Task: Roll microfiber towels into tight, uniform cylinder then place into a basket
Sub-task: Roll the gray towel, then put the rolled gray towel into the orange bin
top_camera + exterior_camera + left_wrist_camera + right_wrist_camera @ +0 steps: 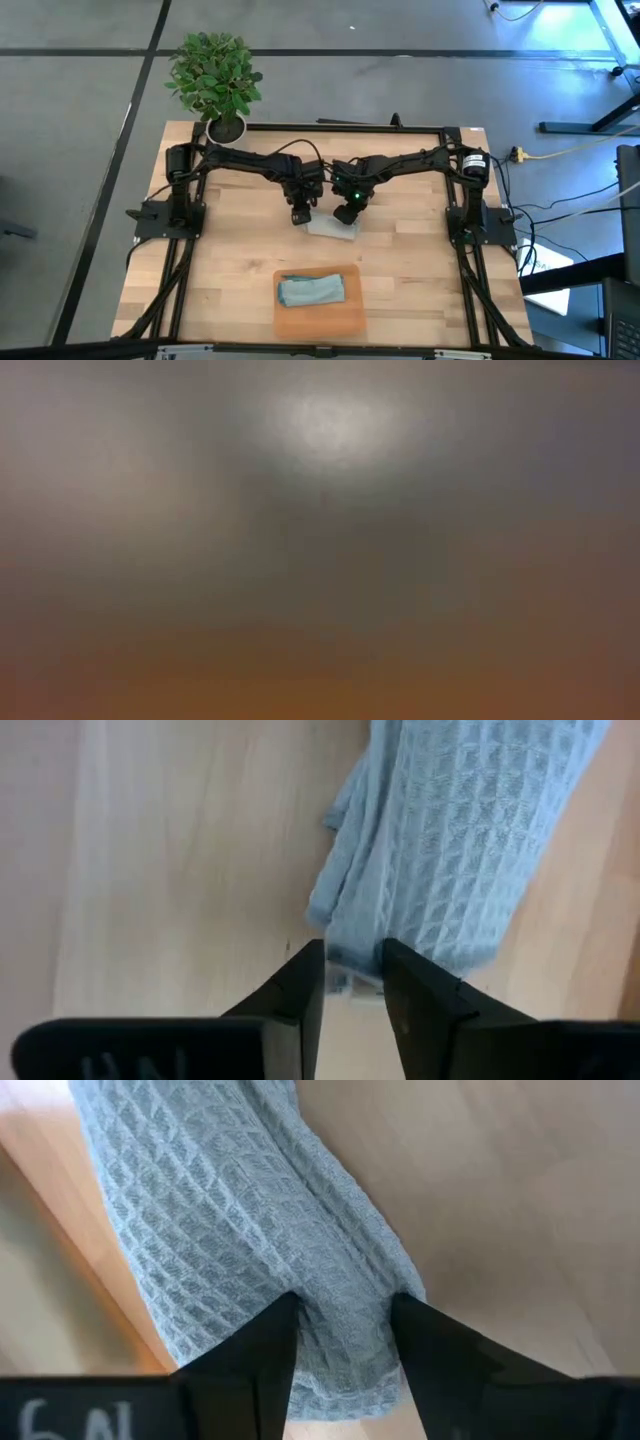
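Note:
The light grey towel (333,229) lies folded or rolled into a long band at the middle of the table, seen close in the left wrist view (450,850) and the right wrist view (230,1220). My left gripper (299,217) is at its left end, part open. My right gripper (346,215) is at its right part, opening. The pale blue-teal towel (310,290) lies bunched in the orange tray (345,318) near the front edge. The low view shows only blur. My left gripper has its two fingers part open at the towel's end edge (345,982), coming from above and pointing down. The towel lies on the table. My right gripper is opening its two fingers around the band's bunched end (345,1342) from above, the fingers lying across the band. Several layers are gathered between them. The towel rests on the table.
A green plant in a white pot (226,128) stands at the table's far left corner. Bare wooden table (230,250) lies to the left and right of the tray.

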`<state>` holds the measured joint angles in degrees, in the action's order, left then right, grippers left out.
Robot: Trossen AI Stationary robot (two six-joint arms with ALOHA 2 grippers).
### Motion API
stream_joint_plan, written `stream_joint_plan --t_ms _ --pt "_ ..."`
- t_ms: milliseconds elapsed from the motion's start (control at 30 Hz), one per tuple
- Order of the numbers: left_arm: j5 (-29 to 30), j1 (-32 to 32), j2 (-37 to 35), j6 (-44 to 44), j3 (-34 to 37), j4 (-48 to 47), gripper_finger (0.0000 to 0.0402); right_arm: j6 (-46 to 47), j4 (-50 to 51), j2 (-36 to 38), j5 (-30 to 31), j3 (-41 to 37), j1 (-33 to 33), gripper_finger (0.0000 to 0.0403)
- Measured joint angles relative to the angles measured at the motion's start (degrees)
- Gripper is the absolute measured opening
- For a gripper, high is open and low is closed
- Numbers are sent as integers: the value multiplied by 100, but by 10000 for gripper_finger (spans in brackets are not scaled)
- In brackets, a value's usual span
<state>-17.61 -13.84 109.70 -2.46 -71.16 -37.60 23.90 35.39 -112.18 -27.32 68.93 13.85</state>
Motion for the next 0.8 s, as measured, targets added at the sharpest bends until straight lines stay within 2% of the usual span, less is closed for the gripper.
stream_joint_plan --t_ms 400,800 --pt "128 -127 -678 225 -4 -921 89 4 84 0 128 8 0 164" --pt "838 164 -2393 -216 -7 -1245 91 137 94 4 210 11 -2 164"
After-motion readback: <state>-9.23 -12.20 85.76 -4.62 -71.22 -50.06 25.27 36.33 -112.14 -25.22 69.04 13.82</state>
